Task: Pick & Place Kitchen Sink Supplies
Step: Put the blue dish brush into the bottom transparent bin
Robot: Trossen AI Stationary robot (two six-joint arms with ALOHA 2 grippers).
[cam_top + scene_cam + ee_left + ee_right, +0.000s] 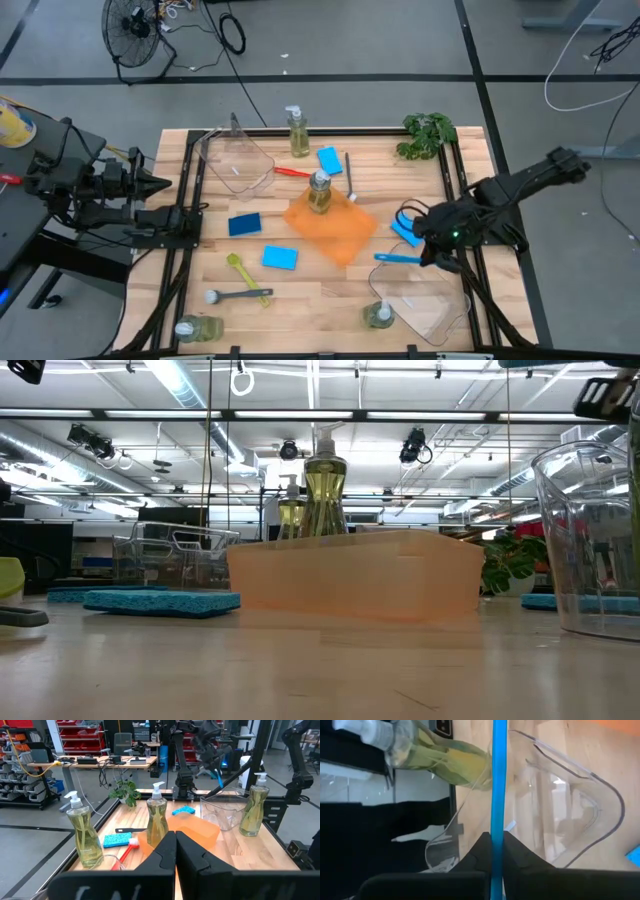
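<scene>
The right gripper (440,252) hangs over the table's right side, its fingers pinched together on the slim blue brush (497,785), which juts out over the clear bin (425,305) near the front right corner. The left gripper (175,851), fingers pressed together and holding nothing, waits at the table's left edge.

Largest of the supplies are the pump bottles: one stands in the orange bin (335,228) at mid-table, another bottle (296,130) at the far edge, two more stand toward the front corners. With liquid inside they likely weigh most and feel slick, so a hold across the waist should suit better than the thin pump neck.

The blue sponges (279,258) lie flat around the orange bin; soft and light, they will give under a pinch, so clamp across the short side.

The held brush looks stiff, light and narrow; gripped along the handle it may swivel. Which end carries the bristles I cannot tell from here.
</scene>
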